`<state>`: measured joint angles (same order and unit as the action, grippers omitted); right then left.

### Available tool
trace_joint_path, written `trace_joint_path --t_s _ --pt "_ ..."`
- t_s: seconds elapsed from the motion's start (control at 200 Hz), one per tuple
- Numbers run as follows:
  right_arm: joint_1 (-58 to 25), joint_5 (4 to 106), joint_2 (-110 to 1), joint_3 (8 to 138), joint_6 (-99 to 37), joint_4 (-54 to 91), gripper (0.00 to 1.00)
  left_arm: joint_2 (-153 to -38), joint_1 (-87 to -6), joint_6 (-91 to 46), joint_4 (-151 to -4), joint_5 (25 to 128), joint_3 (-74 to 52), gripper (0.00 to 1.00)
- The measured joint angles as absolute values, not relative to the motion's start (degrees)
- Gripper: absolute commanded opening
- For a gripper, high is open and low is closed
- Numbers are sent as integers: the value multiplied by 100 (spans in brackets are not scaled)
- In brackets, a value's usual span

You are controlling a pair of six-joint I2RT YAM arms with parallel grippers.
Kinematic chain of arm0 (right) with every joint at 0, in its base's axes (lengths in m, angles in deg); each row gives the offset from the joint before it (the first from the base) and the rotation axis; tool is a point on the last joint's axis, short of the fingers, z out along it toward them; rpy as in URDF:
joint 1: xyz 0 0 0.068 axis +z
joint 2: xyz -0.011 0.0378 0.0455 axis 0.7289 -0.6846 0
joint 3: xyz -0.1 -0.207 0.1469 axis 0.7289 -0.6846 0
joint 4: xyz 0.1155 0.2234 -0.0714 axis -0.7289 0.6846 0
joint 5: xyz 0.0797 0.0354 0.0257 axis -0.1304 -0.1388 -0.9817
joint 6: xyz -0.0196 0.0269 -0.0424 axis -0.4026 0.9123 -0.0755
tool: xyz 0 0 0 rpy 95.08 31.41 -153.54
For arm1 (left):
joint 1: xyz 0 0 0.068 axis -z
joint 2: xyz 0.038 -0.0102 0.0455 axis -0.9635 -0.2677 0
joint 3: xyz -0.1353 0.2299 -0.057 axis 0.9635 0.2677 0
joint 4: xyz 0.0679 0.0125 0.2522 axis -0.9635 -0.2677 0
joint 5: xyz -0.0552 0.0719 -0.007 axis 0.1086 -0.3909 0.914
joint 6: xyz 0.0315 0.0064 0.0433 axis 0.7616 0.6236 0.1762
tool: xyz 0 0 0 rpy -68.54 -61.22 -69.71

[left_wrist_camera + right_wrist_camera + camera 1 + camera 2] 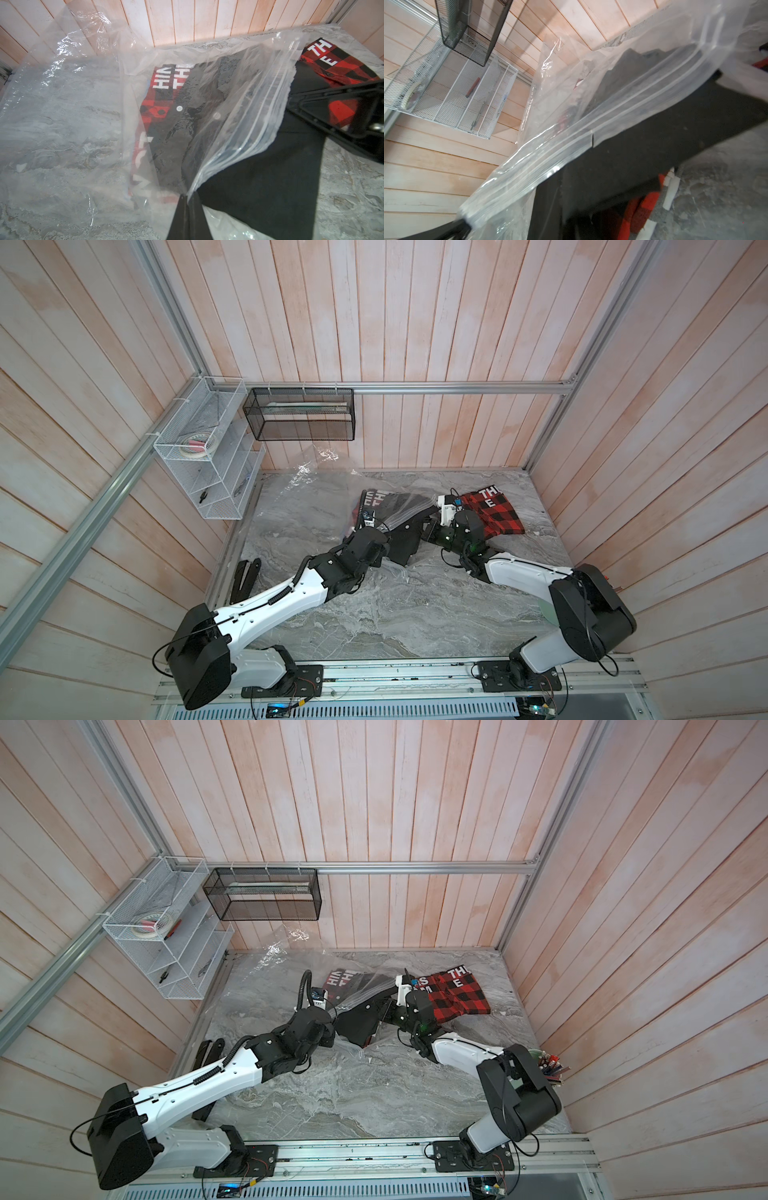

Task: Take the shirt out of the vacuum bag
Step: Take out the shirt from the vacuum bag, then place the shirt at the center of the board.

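Observation:
The clear vacuum bag (309,472) lies crumpled at the back left of the marble table, its mouth towards the middle. The red-and-black plaid shirt (494,516) is partly inside the bag (166,116) and partly drawn out to the right, with a black part (405,545) hanging out of the mouth. My left gripper (188,195) is shut on the bag's zip-seal strip (245,133) at its near corner. My right gripper (430,526) is shut on the shirt's black cloth (633,158) just outside the mouth. In the right wrist view the cloth hides its fingertips.
A white mesh rack (208,456) and a black mesh basket (299,414) hang on the back left walls. A black tool (245,578) lies at the table's left edge. A cup of pens (548,1067) stands behind my right arm. Bare marble (395,614) spreads in front.

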<state>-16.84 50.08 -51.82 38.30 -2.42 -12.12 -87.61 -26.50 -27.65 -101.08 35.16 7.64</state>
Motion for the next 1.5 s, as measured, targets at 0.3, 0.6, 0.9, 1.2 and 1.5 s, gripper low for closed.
trace_joint_path --t_s 0.3,0.6,0.9,1.2,1.5 --pt "-1688 5015 -3868 3780 -484 -372 0 -8770 -2801 -2846 -10143 3477 764 0" --pt "-1732 5157 -2699 3985 -755 452 0 -8825 -2834 -2903 -10160 3457 764 0" --pt "-2997 4639 -2404 4623 -764 836 0 -8787 -2862 -2925 -10184 3392 832 0" --pt "-4304 3885 -2819 5620 -513 694 0 -8711 -2895 -3001 -10211 3372 1005 0" --pt "-4787 3719 -4526 6295 -345 266 0 -8652 -2906 -3047 -10276 3372 1011 0"
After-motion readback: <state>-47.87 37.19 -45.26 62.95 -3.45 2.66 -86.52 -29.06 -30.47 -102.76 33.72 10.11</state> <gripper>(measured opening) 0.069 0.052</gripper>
